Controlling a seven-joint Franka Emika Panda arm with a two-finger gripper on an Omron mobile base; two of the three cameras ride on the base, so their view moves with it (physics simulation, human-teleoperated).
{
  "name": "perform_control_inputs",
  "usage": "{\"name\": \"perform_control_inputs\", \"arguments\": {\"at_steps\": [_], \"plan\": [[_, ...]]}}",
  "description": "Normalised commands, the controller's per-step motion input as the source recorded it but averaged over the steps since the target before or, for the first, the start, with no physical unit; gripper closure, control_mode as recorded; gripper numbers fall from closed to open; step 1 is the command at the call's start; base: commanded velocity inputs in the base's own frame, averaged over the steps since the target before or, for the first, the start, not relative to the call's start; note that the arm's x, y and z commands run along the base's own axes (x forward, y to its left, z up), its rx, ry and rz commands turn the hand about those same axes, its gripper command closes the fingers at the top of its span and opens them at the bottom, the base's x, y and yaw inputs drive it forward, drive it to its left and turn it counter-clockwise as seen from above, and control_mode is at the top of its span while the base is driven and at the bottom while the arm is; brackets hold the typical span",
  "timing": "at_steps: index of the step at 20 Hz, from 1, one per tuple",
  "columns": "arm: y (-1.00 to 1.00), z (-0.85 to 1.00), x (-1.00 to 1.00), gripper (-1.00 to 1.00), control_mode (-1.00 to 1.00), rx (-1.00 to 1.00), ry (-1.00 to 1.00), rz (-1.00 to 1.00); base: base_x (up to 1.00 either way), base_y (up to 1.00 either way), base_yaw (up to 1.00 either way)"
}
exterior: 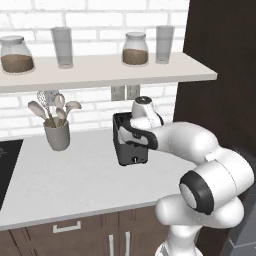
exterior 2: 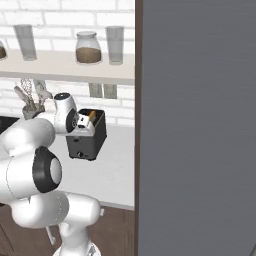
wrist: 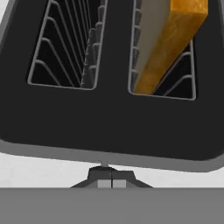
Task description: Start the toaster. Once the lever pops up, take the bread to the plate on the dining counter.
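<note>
Pincer closed, empty, poised at toaster front edge, bread seated in slot at 1 o'clock from pincer, toaster on counter.

The toaster has its right side and much of its top covered by the arm in the left base view; its far end runs off the top edge in the hand view. The bread in the toaster's slot is cut off there too, and its lower part sits hidden inside the slot.
</note>
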Motion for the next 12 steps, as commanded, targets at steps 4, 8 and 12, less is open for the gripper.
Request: {"name": "perform_control_inputs", "arguments": {"at_steps": [4, 8, 12], "plan": [[0.00, -0.21, 0.39, 1.00, -1.00, 0.00, 0.00, 0.00, 0.00, 0.00, 0.00], [0.00, -0.37, 0.18, 1.00, -1.00, 0.00, -0.01, 0.00, 0.00, 0.00, 0.00], [0.00, -0.84, 0.00, 1.00, -1.00, -0.02, 0.00, 0.00, 0.00, 0.00, 0.00]]}}
